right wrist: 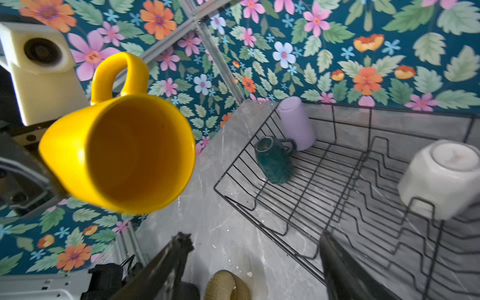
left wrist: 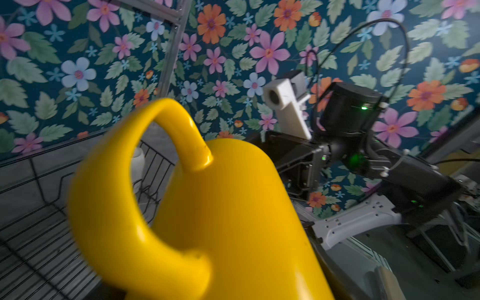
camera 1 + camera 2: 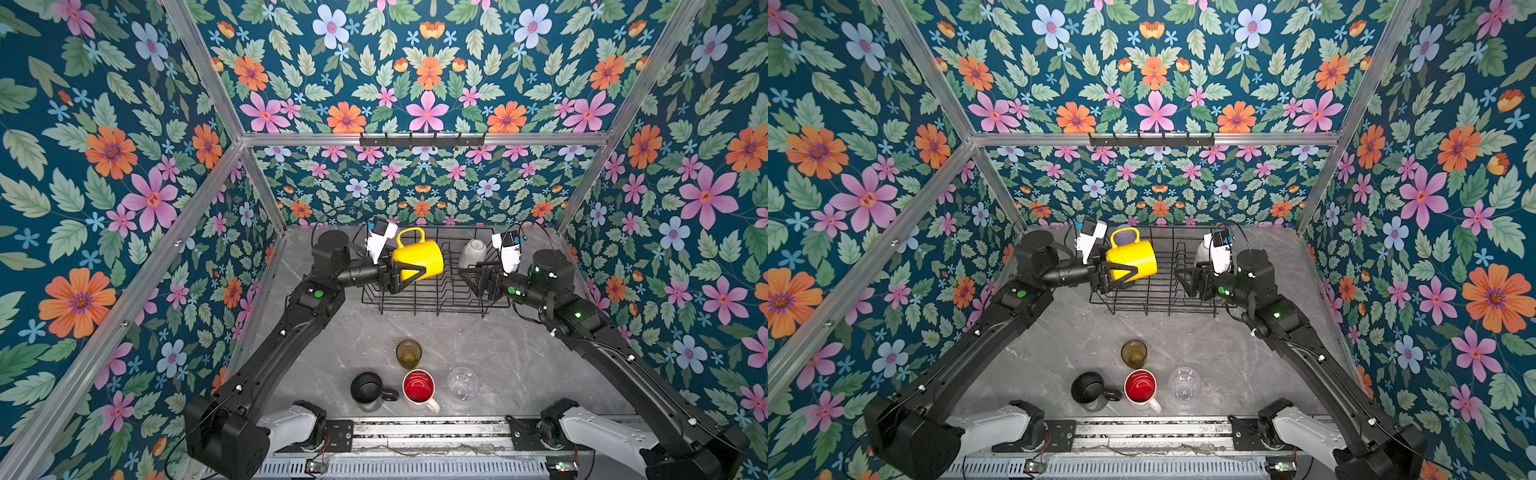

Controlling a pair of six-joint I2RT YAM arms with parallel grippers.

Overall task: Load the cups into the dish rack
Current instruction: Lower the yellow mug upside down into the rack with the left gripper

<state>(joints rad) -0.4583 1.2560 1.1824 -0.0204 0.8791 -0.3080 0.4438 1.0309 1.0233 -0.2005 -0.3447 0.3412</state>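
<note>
- The grey marble table [image 3: 519,353] fills the lower middle of both top views.
- The dish rack [image 3: 440,286], a black wire basket with flared sides and upright prongs, stands at the table's far edge, in the centre of both top views.
- The left gripper [image 3: 413,272] reaches in from the left of the frame. It is clenched on the yellow mug [image 3: 417,257] and holds it in the air above the rack's left end.
- The right gripper [image 1: 255,237] hangs at the rack's right end. Its fingers are spread wide with nothing between them.
- The yellow mug is glossy and plain. It lies on its side in the grip, with the handle pointing toward the back wall and the open mouth facing the right gripper, well apart from it.
- The cream-white mug [image 3: 472,251] sits upside down in the rack's far right part, leaning against the prongs. It is just beyond the right gripper and clear of its fingers.
- The lilac tumbler [image 1: 296,123] stands upside down in a far corner of the rack.
- The teal mug [image 1: 274,161] is tilted with its base up, just beside the tumbler.
- Four cups stand upright on the table in the lower centre of both top views, well apart from both grippers.
  - The red-inside white mug [image 3: 419,386] is in the middle.
  - The black mug [image 3: 368,387] is to its left.
  - The clear glass [image 3: 462,383] is to its right.
  - The amber glass [image 3: 408,353] is just above it.
</note>
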